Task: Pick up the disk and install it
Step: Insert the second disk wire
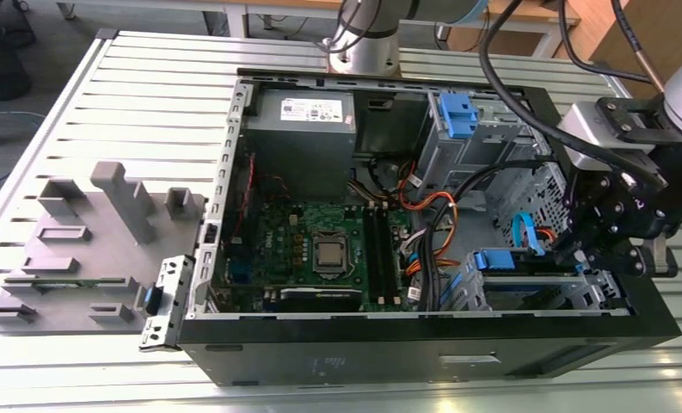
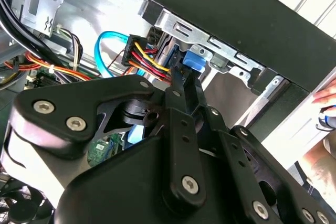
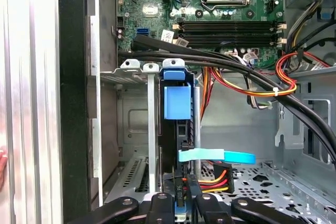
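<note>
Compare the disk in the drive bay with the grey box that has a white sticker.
The disk is slim with blue plastic; the grey box is bulkier and grey. The disk stands on edge by the gripper; the grey box sits far from it. Both are inside the computer case.

slatted metal table (image 1: 123, 95) carries open computer case (image 1: 433, 357) and grey fixture block (image 1: 89, 241).

Slatted metal table (image 1: 111, 95), grey floor (image 1: 20, 120)

Arm reaching down – tool (image 1: 599, 245) low, fingers (image 3: 185, 195) near-closed.
</note>
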Robot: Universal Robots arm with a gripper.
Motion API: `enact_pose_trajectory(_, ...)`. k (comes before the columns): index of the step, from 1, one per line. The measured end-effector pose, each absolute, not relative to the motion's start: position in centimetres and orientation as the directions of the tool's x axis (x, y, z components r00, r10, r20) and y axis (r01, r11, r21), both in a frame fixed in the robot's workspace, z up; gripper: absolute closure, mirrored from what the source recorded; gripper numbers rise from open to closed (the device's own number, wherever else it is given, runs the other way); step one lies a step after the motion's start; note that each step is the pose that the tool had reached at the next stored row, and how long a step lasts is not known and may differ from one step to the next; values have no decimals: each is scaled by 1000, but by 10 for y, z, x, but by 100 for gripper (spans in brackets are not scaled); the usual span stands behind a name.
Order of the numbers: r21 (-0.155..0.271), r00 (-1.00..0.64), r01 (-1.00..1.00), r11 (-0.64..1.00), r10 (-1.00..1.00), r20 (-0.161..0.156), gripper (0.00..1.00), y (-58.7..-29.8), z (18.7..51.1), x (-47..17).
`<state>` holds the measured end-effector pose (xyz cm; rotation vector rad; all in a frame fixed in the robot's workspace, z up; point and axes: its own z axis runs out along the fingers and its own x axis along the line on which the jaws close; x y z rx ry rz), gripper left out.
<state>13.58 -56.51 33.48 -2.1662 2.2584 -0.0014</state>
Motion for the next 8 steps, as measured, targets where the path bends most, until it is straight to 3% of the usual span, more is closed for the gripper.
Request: enact_pose_trajectory(8, -9, -41, -999, 41, -999, -8, 76, -563, 334, 139)
